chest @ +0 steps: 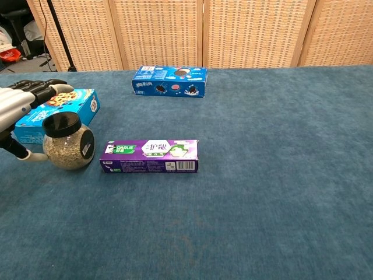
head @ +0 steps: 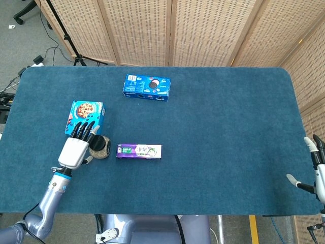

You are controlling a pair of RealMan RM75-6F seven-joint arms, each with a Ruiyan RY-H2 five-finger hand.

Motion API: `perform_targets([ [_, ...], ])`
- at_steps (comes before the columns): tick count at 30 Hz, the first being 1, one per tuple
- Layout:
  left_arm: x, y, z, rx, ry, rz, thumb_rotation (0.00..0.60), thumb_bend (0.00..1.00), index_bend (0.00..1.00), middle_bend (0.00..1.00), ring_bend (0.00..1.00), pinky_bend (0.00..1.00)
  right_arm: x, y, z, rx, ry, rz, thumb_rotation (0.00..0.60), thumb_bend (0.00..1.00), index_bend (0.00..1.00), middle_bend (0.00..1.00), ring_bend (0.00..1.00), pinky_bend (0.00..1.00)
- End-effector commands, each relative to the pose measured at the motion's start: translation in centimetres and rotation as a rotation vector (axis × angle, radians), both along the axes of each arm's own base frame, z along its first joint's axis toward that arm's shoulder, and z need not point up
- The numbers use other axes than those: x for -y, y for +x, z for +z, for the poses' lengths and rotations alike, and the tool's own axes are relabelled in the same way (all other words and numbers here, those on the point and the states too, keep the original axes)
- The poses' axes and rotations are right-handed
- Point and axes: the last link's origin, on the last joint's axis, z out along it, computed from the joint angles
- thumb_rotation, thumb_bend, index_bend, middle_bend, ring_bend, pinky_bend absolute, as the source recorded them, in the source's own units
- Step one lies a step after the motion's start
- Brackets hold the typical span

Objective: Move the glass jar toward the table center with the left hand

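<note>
the left arm reaches up from the lower left of the head view, its left hand (head: 76, 148) at left of centre with dark fingers (head: 81, 130) extended and slightly apart. the right hand (head: 316, 168) sits at the lower right edge, fingers spread, holding nothing.

jars: 1 glass jar (chest: 69, 143); boxes: 3 — cookie box (chest: 57, 114); blue box (chest: 169, 81); purple box (chest: 149, 156)
</note>
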Motion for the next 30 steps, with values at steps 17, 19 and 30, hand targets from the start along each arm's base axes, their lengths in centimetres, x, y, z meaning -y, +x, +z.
perform_targets([
  [17, -1.9, 0.8, -1.1, 0.011, -0.012, 0.023, 0.6, 0.0, 0.0, 0.0, 0.0, 0.0, 0.1, -0.1, -0.1, 0.001, 0.005, -0.006, 0.6, 0.0, 0.0, 0.0, 0.0, 0.0],
  [19, -2.2, 1.1, -1.1, 0.012, -0.009, 0.021, 0.6, 0.0, 0.0, 0.0, 0.0, 0.0, 0.2, -0.1, -0.1, 0.0, 0.005, -0.006, 0.6, 0.0, 0.0, 0.0, 0.0, 0.0],
  [30, -3.7, 2.0, -1.2, -0.002, 0.003, 0.043, 0.6, 0.0, 0.0, 0.0, 0.0, 0.0, 0.2, -0.2, 0.0, 0.004, 0.006, -0.011, 0.6, 0.0, 0.0, 0.0, 0.0, 0.0],
])
